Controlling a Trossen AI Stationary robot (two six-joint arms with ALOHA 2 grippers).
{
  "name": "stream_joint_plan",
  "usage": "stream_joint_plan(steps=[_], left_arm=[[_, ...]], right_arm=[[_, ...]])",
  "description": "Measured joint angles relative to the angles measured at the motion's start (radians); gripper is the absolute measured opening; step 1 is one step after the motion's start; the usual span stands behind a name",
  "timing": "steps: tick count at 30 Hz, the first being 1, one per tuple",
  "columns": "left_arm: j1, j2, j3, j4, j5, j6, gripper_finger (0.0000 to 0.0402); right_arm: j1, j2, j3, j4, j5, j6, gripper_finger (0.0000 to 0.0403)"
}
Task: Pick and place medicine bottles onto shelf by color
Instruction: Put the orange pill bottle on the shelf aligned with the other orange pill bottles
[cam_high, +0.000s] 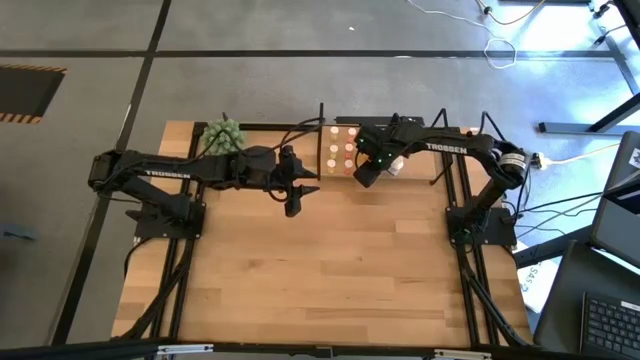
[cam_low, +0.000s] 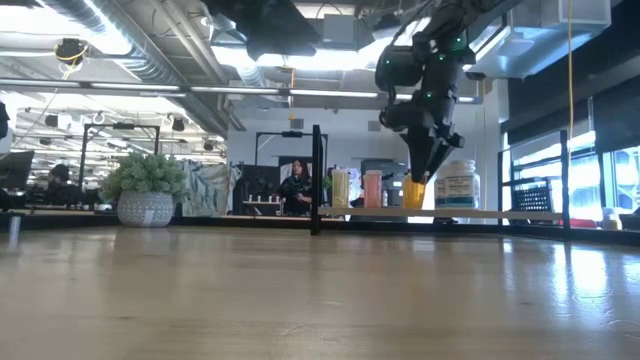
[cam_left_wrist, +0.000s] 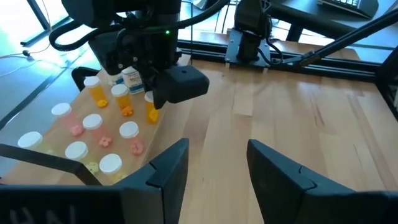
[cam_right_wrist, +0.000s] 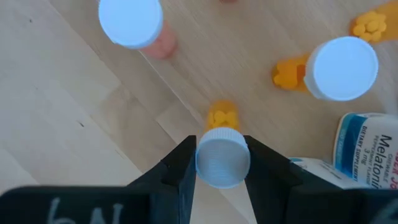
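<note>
From above, you see the right gripper (cam_high: 368, 170) over the shelf (cam_high: 341, 150), and the left gripper (cam_high: 293, 196) beside it over the table (cam_high: 330, 260). At table height, an orange bottle (cam_low: 413, 193) stands on the shelf under your tool. Your right wrist shows fingers clamped on its white cap (cam_right_wrist: 217, 158). Your left wrist shows fingers (cam_left_wrist: 166, 169) apart, empty.
</note>
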Motion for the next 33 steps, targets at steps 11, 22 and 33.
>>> stream_joint_plan(steps=[11, 22, 33], left_arm=[[0.000, 0.000, 0.000, 0.000, 0.000, 0.000, 0.0156], [0.000, 0.001, 0.000, -0.012, -0.091, 0.001, 0.0155], [0.000, 0.001, -0.001, -0.026, -0.102, 0.001, 0.0156]], right_arm=[[0.000, 0.000, 0.000, 0.005, 0.000, 0.004, 0.0118], [0.000, 0.003, -0.001, 0.011, -0.002, -0.027, 0.0170], [0.000, 0.003, -0.001, 0.040, -0.002, -0.023, 0.0199]])
